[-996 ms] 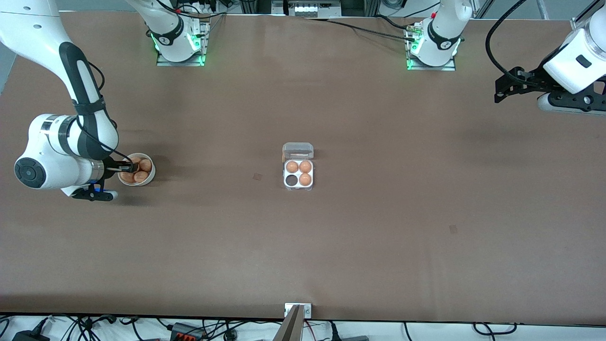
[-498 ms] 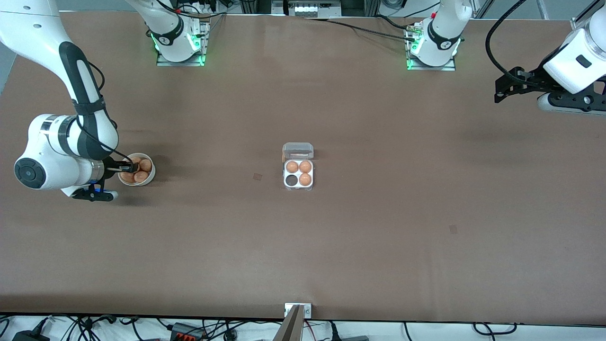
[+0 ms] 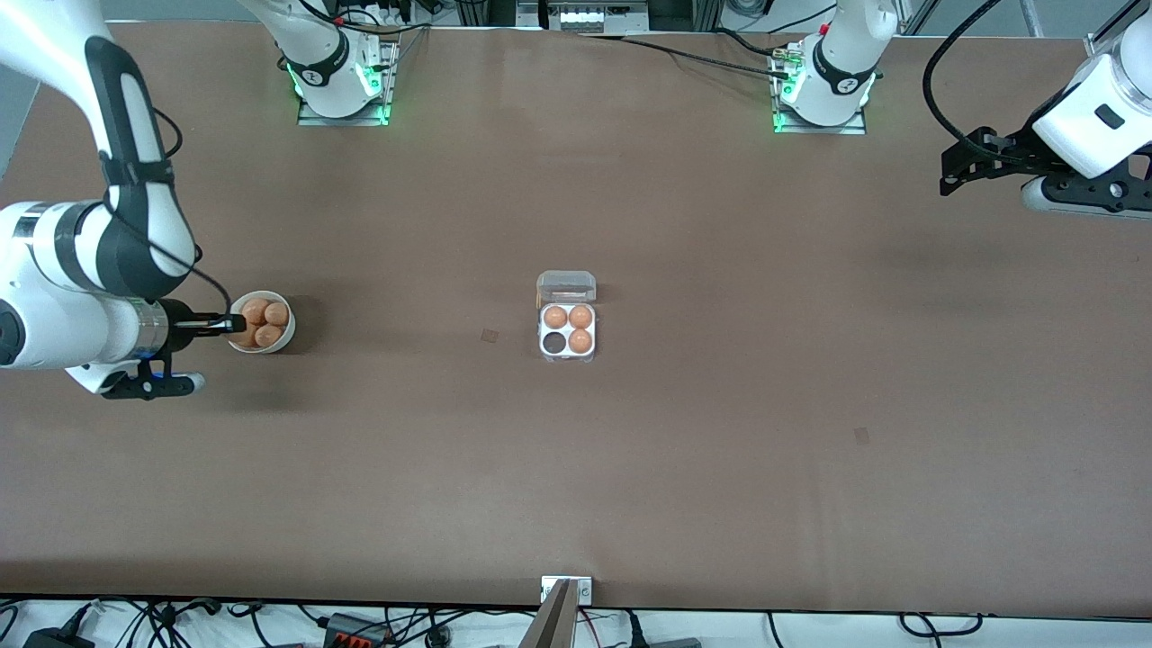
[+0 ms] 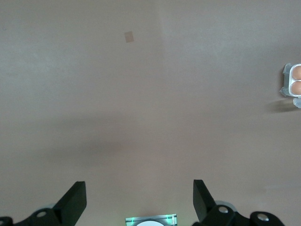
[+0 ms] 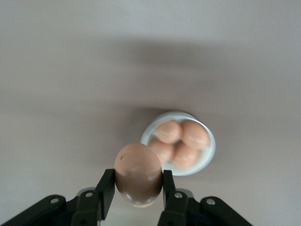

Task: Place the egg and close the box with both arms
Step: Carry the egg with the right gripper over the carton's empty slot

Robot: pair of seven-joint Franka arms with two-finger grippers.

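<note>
1. The egg point(image 5: 138, 174) is pinched between the 2 fingers of the right gripper point(image 3: 236, 323), which is held up over the rim of the white bowl point(image 3: 286, 337).
2. The bowl is set near the table's point(image 3: 720, 468) edge at the right arm's end, and 4 other eggs point(image 5: 182, 143) are seen inside it in the right wrist view.
3. The box point(image 3: 567, 329) is placed at the middle of the table, its clear lid point(image 3: 566, 286) swung open toward the robots' bases.
4. 3 of its 4 cells are filled with eggs; 1 cell point(image 3: 553, 343) is left dark.
5. The left gripper point(image 3: 956, 171) is held with its fingers point(image 4: 74, 202) spread wide, gripping nothing, high over the open table on the left arm's side, where that arm waits.
</note>
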